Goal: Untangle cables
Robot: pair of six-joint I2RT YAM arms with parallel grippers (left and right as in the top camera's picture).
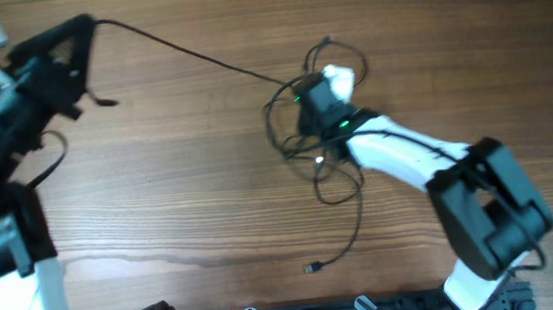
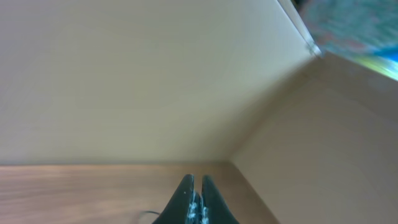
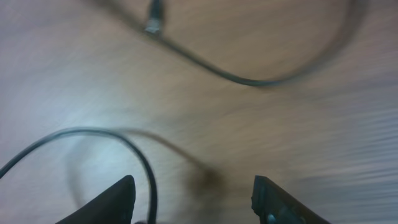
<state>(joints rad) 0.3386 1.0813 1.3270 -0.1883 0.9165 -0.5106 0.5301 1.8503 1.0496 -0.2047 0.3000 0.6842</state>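
Scene: Two robot arms work at a knot of thin black cables lying mid-way across a wooden surface.
Left side: The left gripper is raised at the far corner, and the wrist view shows its fingers pressed together with no gap. One strand runs almost straight from its tip to the knot, so it appears to be pinching that cord.
Right side: The right gripper sits directly over the knot with its jaws partway apart and nothing clamped. Its own camera shows a loop curling just beside one finger, with bare wood across the rest of the gap.
Loose end: A plug lies on the near side, well apart from the knot, joined to it by a slack tail.
Risk, tightening: With the left strand already drawn out, any further pull while the right side pins the bundle would likely cinch the knot rather than free it.
Risk, wrong catch: The jaws could close on several overlapping loops at once, dragging the whole tangle along.
Risk, miss: The loop sits at the edge of the gap, so the cord may slip out as the fingers meet.
Risk, slip: So thin a cord could slide out of the left pinch under tension.
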